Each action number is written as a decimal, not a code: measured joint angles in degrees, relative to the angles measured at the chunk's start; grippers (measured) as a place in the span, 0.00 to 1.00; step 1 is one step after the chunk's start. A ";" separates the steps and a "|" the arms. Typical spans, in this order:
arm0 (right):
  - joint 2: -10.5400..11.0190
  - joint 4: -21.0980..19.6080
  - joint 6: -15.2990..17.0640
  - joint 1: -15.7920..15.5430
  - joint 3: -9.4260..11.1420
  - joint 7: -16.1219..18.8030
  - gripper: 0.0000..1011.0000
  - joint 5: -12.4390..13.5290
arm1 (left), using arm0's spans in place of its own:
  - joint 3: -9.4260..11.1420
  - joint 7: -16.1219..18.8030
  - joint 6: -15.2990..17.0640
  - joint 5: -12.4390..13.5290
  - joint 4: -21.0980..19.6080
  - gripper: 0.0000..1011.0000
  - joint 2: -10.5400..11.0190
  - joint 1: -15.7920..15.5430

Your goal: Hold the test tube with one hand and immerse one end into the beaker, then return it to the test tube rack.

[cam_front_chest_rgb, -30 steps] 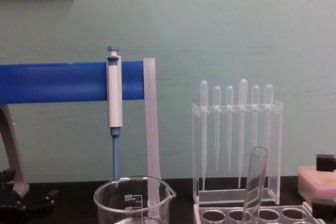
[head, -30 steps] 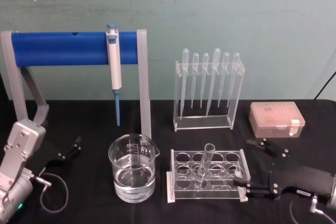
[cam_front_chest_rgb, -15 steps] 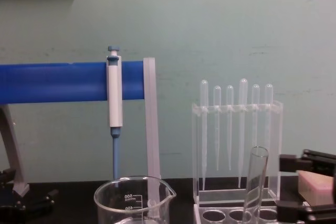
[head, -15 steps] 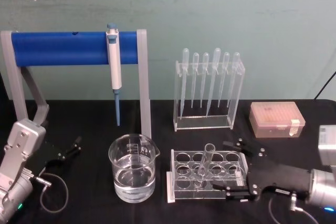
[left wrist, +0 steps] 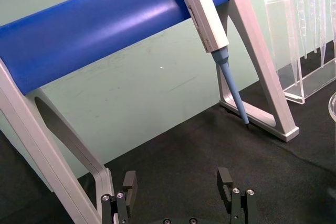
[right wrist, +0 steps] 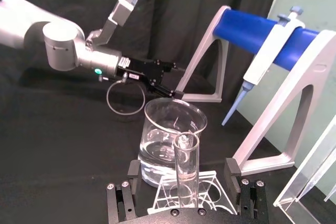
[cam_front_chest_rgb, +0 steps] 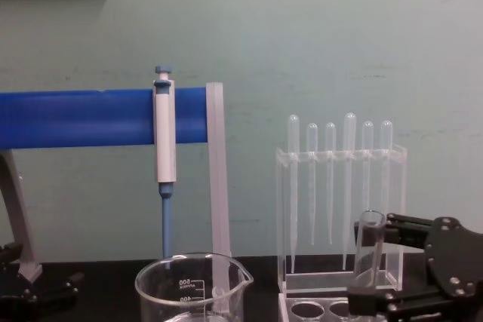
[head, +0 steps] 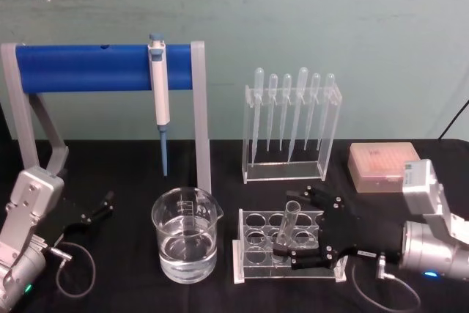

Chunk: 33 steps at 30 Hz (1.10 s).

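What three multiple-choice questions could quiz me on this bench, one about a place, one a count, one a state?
1. Which side of the beaker is the test tube rack on? A robot's left; B robot's right; C behind it.
2. Pipettes hanging in the clear stand: A four; B six; C eight.
3. The right tool is: A open, straddling the test tube; B shut on the test tube; C shut on the beaker.

Answers: B, the head view shows the rack right of the beaker. B, six bulbs top the stand. A, the right wrist view shows gaps beside the tube. The left tool lies parked, open.
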 joint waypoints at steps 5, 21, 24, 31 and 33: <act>-0.56 1.24 0.68 1.35 -1.03 -0.42 0.99 -0.93 | 0.00 0.00 0.00 0.00 0.00 0.99 0.00 0.00; -0.41 0.92 0.52 1.03 -0.78 -0.46 0.83 -0.78 | 0.00 0.00 0.00 0.00 0.00 0.99 0.00 0.00; -0.40 0.89 0.50 1.01 -0.76 -0.47 0.75 -0.77 | 0.00 0.00 0.00 0.00 0.00 0.99 0.00 0.00; -0.36 0.86 0.45 0.98 -0.72 -0.52 0.54 -0.71 | 0.00 0.00 0.00 0.00 0.00 0.99 0.00 0.00; -0.35 0.85 0.44 0.97 -0.70 -0.52 0.46 -0.70 | 0.00 0.00 0.00 0.00 0.00 0.99 0.00 0.00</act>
